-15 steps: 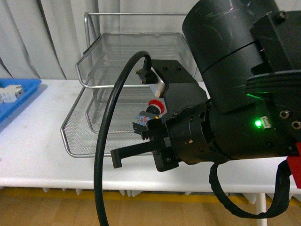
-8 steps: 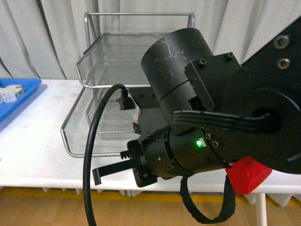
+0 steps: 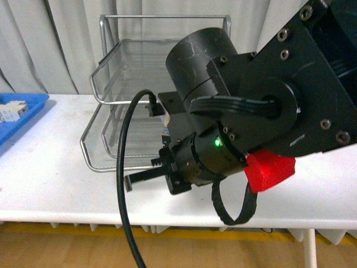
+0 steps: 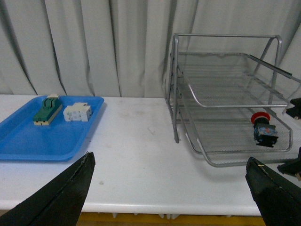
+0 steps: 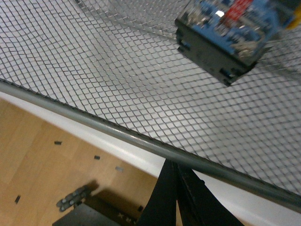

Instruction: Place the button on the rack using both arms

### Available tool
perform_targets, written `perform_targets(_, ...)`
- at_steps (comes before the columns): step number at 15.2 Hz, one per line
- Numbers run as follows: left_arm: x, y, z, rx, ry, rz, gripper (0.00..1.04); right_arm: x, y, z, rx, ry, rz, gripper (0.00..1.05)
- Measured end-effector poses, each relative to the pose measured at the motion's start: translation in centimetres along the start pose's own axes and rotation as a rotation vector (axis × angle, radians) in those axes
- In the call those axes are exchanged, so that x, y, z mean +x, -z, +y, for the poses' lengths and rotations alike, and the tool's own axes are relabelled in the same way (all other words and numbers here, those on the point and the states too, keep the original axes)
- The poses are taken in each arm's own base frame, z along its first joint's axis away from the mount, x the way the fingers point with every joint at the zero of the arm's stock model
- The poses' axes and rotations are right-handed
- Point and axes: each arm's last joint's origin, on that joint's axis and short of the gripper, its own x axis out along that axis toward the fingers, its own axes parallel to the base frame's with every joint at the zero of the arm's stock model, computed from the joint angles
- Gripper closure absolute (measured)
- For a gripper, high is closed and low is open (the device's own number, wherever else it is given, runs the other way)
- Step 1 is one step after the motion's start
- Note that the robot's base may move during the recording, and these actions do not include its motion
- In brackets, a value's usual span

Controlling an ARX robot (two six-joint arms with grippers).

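Note:
The silver wire-mesh rack stands on the white table against the curtain. In the left wrist view the button, red cap up, lies in the bottom tier of the rack near its front rim. My right arm hides the button in the front view. My right gripper is shut empty at the rack's front rim, its fingers pinched together right under the tube. The button's dark body lies on the mesh just past that rim. My left gripper hangs open above the table's front edge, left of the rack.
A flat blue tray lies at the table's left with a green-and-cream switch block and a white terminal block in it. My bulky right arm fills the middle and right of the front view. Wooden floor shows below the table edge.
My right arm has swung and turned, and it now covers the button in the front view. The rack's bottom front rim has shifted a little up and to the right.

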Motion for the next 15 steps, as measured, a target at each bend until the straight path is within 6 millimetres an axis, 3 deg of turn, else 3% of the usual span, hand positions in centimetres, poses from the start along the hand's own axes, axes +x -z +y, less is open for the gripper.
perform_targets(2,0.0,0.0,0.0,0.0,0.0,0.0,0.07,0.1,-2.0,-1.5,-0.008,0.038,-0.052,1.03)
perform_targets(6,0.0,0.0,0.0,0.0,0.0,0.0,0.07,0.8,-4.1,-3.4,-0.019,0.077,-0.113,1.03)
perform_targets(9,0.0,0.0,0.0,0.0,0.0,0.0,0.07,2.0,-4.2,-5.2,-0.012,0.121,-0.103,1.03)
perform_targets(15,0.0,0.0,0.0,0.0,0.0,0.0,0.07,1.7,-4.1,-4.1,-0.04,0.101,-0.109,1.03)
